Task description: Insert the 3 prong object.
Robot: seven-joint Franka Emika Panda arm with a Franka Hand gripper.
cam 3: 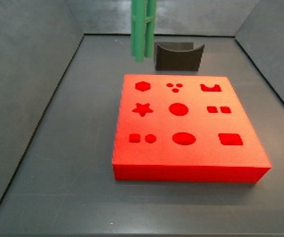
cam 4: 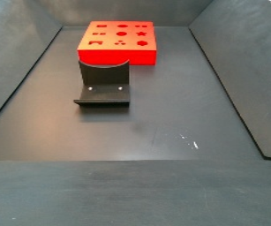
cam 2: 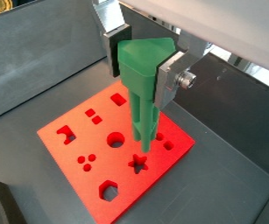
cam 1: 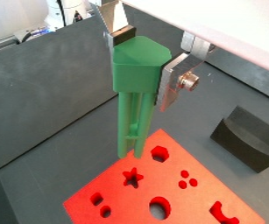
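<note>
Gripper (cam 1: 143, 66) clamped on green bar (cam 1: 134, 105), hanging upright above red block (cam 3: 188, 130). Tip seems off three-dot hole (cam 3: 177, 88); descent risks jamming on block face, bar twisting in pads.

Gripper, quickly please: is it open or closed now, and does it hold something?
Gripper: closed on the 3 prong object, which hangs upright above the red block, not yet inserted.
</note>
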